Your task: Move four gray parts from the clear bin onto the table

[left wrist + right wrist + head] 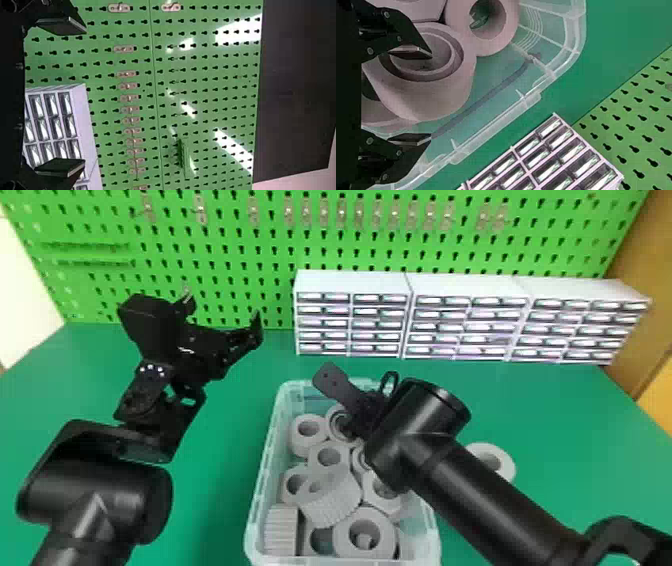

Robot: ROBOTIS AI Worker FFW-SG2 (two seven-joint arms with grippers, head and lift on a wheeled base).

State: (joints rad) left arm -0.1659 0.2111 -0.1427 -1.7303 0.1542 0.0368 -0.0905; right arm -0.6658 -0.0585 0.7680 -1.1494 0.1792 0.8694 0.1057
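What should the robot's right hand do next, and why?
Probably close the right hand gently on the gray part in the clear bin, because its fingers are open, one over the part's hollow, the other past its outer wall.

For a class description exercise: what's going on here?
The robot's right gripper is at the clear bin, its open fingers on either side of one gray part's wall. Another gray part lies on the table outside the bin. The left gripper hangs open and empty.
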